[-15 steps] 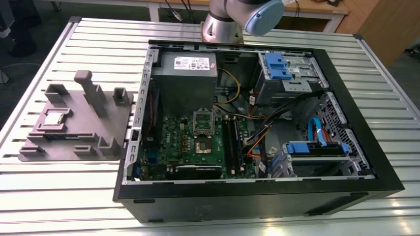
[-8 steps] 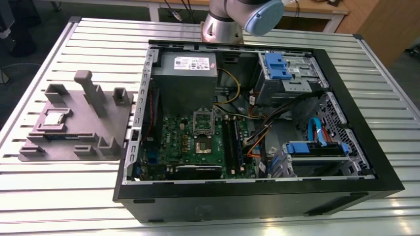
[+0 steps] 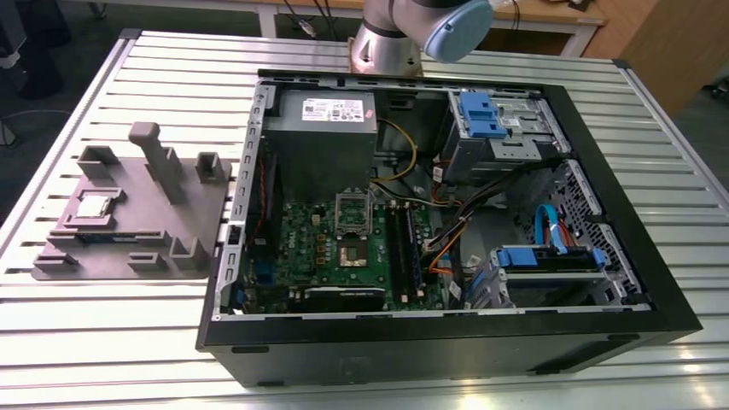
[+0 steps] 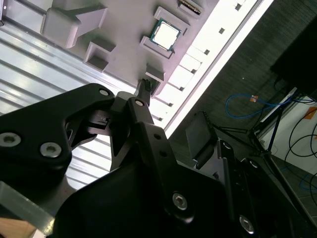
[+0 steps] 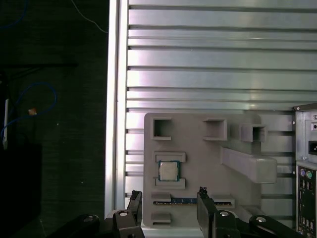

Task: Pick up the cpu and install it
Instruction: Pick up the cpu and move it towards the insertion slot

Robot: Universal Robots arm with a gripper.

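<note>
On slatted metal counter (image 3: 171, 77), to exterior view's left of open PC case (image 3: 456, 342): grey fixture tray (image 3: 183, 224).
Item: cpu (image 5: 169, 171), flat, metal top up, seated in square recess of tray; recess walls prob. there to keep it located for a straight-down pick.
Well apart from motherboard socket (image 3: 352, 239) inside case; install not yet done.
Jaws: released, half open, nothing betw. them, near tray edge in first wrist view, clear of cpu.
</note>
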